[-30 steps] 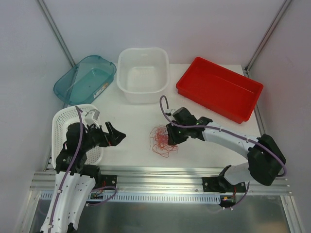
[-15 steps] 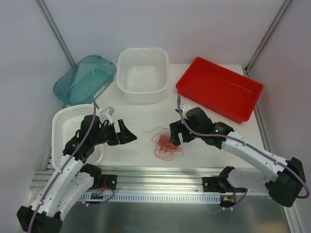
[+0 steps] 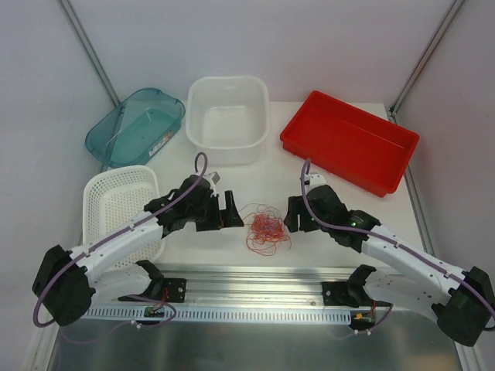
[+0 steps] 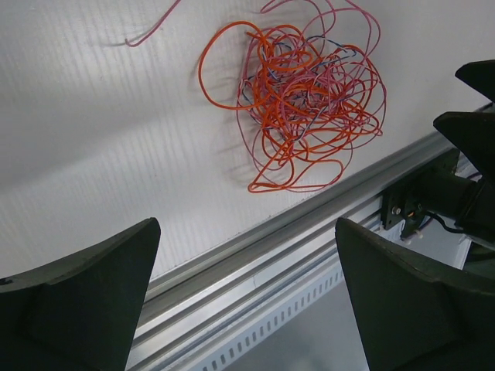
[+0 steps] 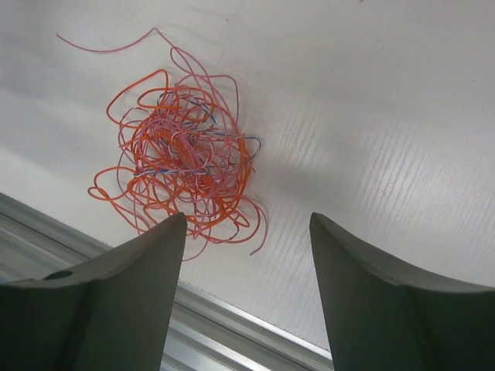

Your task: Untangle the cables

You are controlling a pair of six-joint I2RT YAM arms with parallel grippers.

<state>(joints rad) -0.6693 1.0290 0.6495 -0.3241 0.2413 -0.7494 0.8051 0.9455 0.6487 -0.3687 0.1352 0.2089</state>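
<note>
Two empty grippers, jaws apart, now flank the cables (image 3: 265, 229) (image 4: 305, 93) (image 5: 186, 170): the right gripper (image 3: 292, 216) (image 5: 247, 220) has let go, and the left gripper (image 3: 231, 210) (image 4: 244, 255) has moved in. The cables lie just ahead of both, not yet untangled.

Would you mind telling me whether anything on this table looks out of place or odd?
Only the cables: they lie in one knotted clump near the front edge of the table, a pink strand trailing off. The teal bin sits skewed beside the white tub. Nothing looks spilled or broken.
</note>
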